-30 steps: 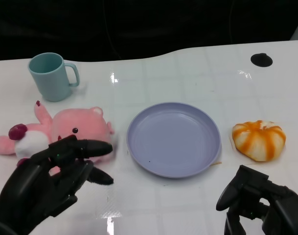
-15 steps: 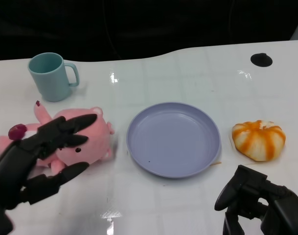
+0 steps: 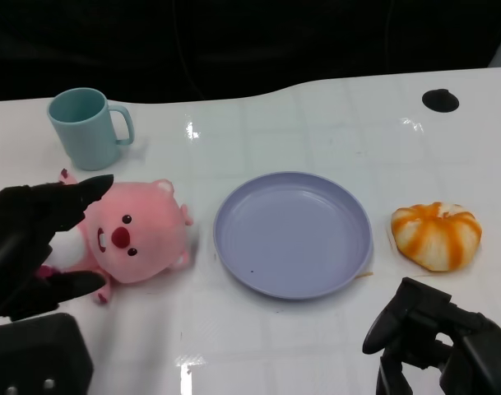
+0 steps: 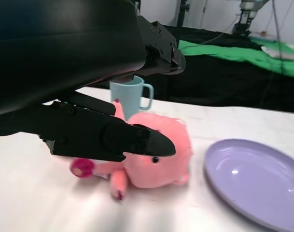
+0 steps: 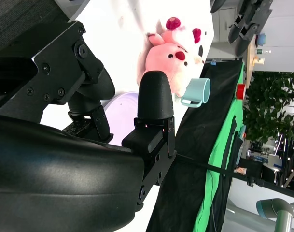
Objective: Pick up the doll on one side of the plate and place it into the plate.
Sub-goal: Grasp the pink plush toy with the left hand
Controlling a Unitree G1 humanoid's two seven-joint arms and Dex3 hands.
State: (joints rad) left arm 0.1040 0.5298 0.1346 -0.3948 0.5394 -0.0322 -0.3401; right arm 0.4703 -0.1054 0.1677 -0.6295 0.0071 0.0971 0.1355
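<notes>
A pink plush doll [image 3: 133,239] lies left of the lavender plate [image 3: 292,234], its face turned up toward me. My left hand [image 3: 24,239] reaches open over its body from the left, fingers and thumb apart, and hides its rear half. In the left wrist view a finger [image 4: 113,137] lies across the doll [image 4: 159,162], which still touches the table beside the plate [image 4: 255,181]. Near the table's front edge my right hand [image 3: 435,337] rests with fingers curled in, holding nothing. The right wrist view shows the doll [image 5: 168,55] far off.
A teal mug [image 3: 87,127] stands behind the doll at the back left. An orange-and-white striped plush [image 3: 436,235] lies right of the plate. A black round mark [image 3: 439,100] sits at the back right. Black cloth lies beyond the table's far edge.
My left hand has swung left and back and opened wider. The doll has not moved, but its face is now uncovered. The right hand has not moved.
</notes>
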